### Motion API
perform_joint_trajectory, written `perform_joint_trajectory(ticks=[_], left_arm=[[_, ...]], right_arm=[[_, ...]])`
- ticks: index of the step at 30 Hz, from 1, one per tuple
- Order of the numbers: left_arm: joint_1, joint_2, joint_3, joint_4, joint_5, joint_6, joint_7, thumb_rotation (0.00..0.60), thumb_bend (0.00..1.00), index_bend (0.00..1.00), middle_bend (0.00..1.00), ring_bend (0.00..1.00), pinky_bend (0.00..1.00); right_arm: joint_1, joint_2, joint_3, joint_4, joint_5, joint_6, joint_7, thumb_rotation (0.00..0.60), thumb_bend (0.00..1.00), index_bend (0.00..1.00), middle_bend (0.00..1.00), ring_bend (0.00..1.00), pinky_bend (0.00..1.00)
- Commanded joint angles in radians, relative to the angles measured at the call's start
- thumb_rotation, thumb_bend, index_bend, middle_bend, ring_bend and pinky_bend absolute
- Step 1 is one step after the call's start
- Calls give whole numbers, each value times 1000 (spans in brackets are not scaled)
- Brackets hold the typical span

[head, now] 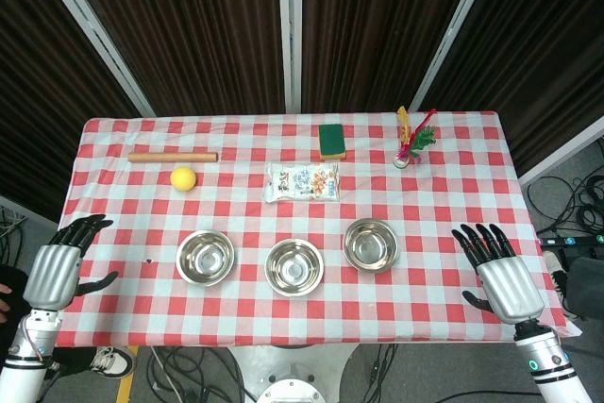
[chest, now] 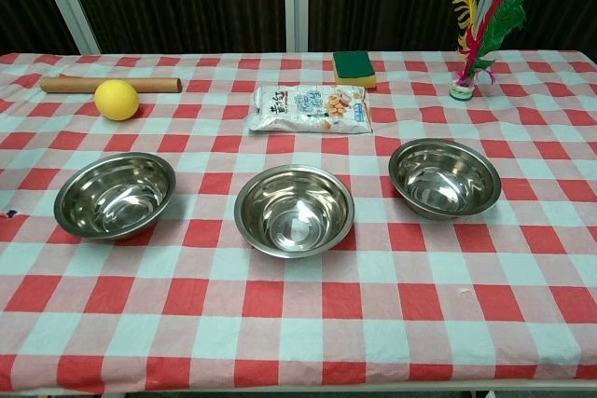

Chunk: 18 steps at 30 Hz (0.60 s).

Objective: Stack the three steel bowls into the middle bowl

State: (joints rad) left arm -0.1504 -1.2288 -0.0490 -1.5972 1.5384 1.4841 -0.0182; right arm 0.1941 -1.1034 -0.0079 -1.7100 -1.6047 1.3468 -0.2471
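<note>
Red-and-white checked cloth (head: 453,186) covers the table, with dark curtains (head: 189,25) behind it, and three steel bowls sit apart in a row near the front: left bowl (head: 205,257), middle bowl (head: 294,266), right bowl (head: 370,244). Behind them lie a snack packet (head: 302,181), yellow ball (head: 183,178), wooden rolling pin (head: 173,157), green sponge (head: 331,140) and feathered shuttlecock (head: 411,143). Left hand (head: 58,266) and right hand (head: 498,271) hover at the table's sides, fingers spread, holding nothing.
</note>
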Motion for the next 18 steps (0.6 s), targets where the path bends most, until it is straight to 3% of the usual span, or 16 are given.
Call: perform_joint_trajectory(ticks=[1, 10, 18], left_arm=[[1, 0, 0, 1, 0, 1, -2, 600, 137, 267, 288, 207, 281], [-2, 5, -2, -8, 3, 2, 3, 600, 138, 267, 287, 207, 281], [-1, 16, -1, -23, 22, 17, 7, 600, 137, 267, 287, 207, 281]], right_arm=[[0, -1, 0, 0, 1, -1, -1, 600, 57, 0, 60, 0, 0], [7, 6, 6, -16, 4, -7, -1, 600, 47, 0, 65, 0, 0], [80, -7, 43, -61, 32, -102, -106, 600, 28, 40, 181, 40, 45]])
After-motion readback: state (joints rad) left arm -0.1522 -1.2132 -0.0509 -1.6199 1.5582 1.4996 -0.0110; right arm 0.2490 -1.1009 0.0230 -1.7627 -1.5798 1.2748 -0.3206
